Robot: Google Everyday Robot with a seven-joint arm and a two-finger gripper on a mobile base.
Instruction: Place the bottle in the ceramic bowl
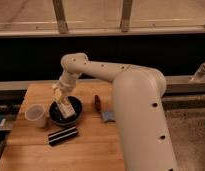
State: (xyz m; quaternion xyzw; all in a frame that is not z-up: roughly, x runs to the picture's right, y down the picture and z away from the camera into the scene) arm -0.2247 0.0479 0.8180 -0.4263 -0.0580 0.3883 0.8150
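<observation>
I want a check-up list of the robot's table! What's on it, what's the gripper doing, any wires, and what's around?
Surface: wooden table, light brown.
Job's things: bottle lying over the ceramic bowl, at the gripper's tip.
Clutter: white cup left of the bowl; black striped bar in front of it; small red item and a blue thing to its right.
Gripper: gripper above the bowl, right at the bottle.
Cables: nothing seen.
Surroundings: dark wall panel and metal rail behind the table; grey floor on the right.
</observation>
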